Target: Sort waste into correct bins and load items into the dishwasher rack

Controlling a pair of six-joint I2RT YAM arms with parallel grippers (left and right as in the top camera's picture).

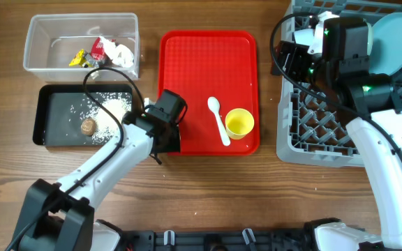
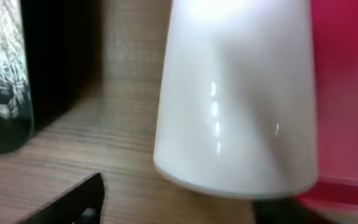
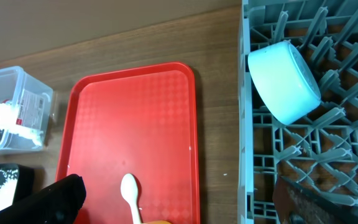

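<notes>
A white cup (image 2: 235,99) fills the left wrist view, standing between the black tray (image 2: 48,62) and the red tray (image 2: 347,93). My left gripper (image 2: 176,205) is open. Its left finger is clear of the cup and its right finger sits under the rim. In the overhead view this gripper (image 1: 165,115) hides the cup at the red tray's (image 1: 208,36) left edge. A white spoon (image 1: 218,118) and a yellow cup (image 1: 239,123) lie on the tray. My right gripper (image 1: 306,49) is open and empty above the dishwasher rack (image 1: 326,132), which holds a light blue bowl (image 3: 284,81).
A clear bin (image 1: 82,45) with wrappers stands at the back left. The black tray (image 1: 54,97) in front of it holds rice and a brown scrap. The spoon (image 3: 129,190) and the red tray (image 3: 135,112) show in the right wrist view. A strip of bare wood lies between tray and rack.
</notes>
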